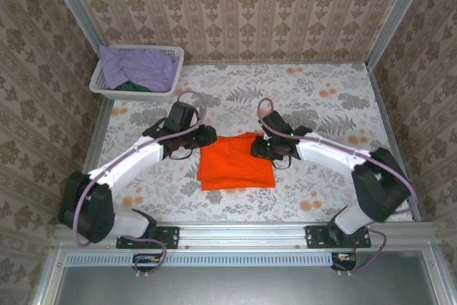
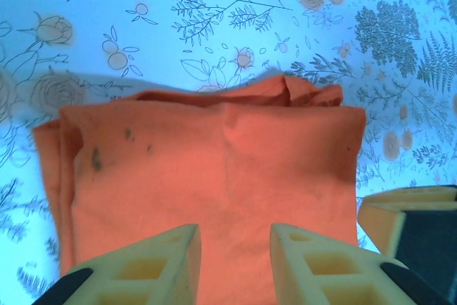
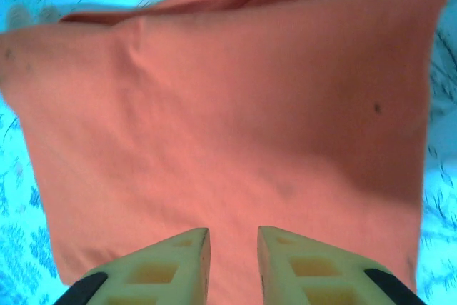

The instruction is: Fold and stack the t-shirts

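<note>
1. T-shirts counted: three. One orange t-shirt [image 1: 235, 166], folded into a rough rectangle, lies flat mid-worktop [image 1: 328, 105], nearer the near edge than the far edge. It shows a few small dark specks.
2. One lavender t-shirt [image 1: 139, 66] and one dark green t-shirt [image 1: 132, 86] sit bunched in the single white basket [image 1: 175, 51] at the worktop's far left corner, lavender uppermost.
3. Claws counted: two. My left claw [image 2: 234, 237] is at the orange t-shirt's left edge. Its fingers are parted by a narrow gap with flat cloth showing through it; nothing is clamped.
4. My right claw [image 3: 233, 237] is at the shirt's right edge, likewise narrowly parted and holding nothing.
5. Whether either claw's fingertips touch the cloth, I cannot tell.
</note>
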